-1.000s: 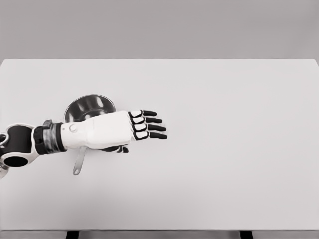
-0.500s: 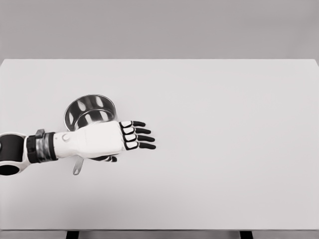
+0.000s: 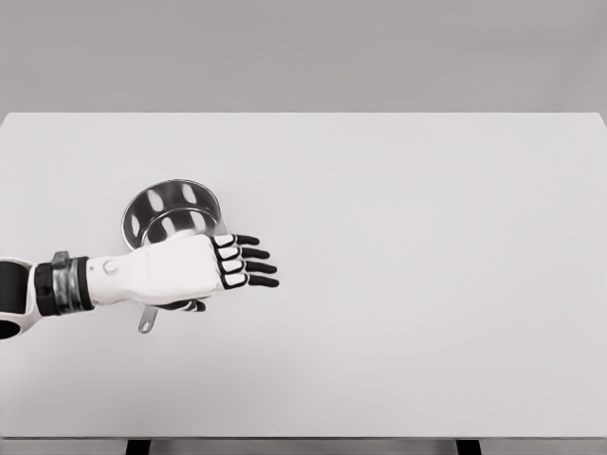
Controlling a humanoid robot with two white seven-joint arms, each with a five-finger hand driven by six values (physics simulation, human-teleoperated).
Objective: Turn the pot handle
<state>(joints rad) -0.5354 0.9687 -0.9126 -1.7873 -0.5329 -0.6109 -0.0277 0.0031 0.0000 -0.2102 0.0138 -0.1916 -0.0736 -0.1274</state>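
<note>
A shiny steel pot [image 3: 171, 210] stands on the left part of the white table [image 3: 408, 265]. Its thin handle [image 3: 147, 320] points toward the near edge, and only the tip shows below my hand. My left hand [image 3: 248, 266] lies just in front of the pot, over the handle's upper length, with its fingers stretched out to the right and nothing held. The thumb [image 3: 193, 305] curls under the palm. Whether the hand touches the handle is hidden. The right arm is out of view.
The table's near edge [image 3: 303, 438] runs along the bottom of the picture, with two dark legs below it.
My left hand has drawn back to the left and slightly toward the near edge. More of the pot's inside now shows. The pot and handle have not moved.
</note>
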